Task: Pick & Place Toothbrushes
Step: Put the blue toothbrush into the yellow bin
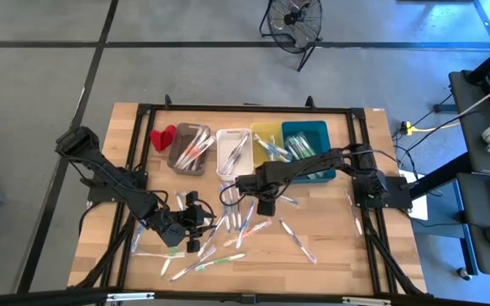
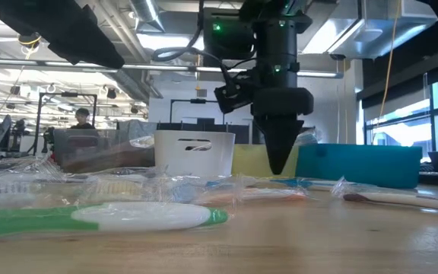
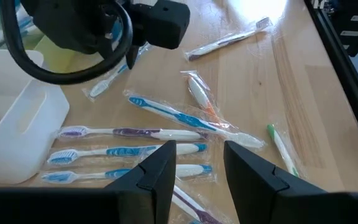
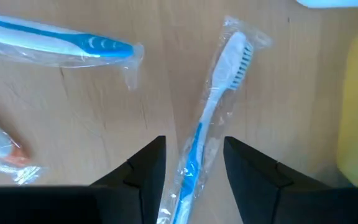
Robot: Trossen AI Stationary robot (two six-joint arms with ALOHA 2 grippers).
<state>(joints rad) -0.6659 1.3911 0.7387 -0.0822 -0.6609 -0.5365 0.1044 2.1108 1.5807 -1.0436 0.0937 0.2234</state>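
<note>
the right gripper [image 4: 191, 168] hangs with fingers parted astride a blue-and-white plastic-wrapped toothbrush [image 4: 213, 118] on the wooden table [image 4: 73, 112]. the left gripper [image 3: 197, 171], nearer and leftward, stands parted, empty.

Wrapped toothbrushes [image 1: 228, 238] scattered flat on wooden table [image 1: 330, 255], white with coloured handles

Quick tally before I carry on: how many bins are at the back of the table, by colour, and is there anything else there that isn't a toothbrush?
Grey bin: 1
White bin: 1
Yellow bin: 1
Teal bin: 1
Red object: 1
Total: 5
</note>
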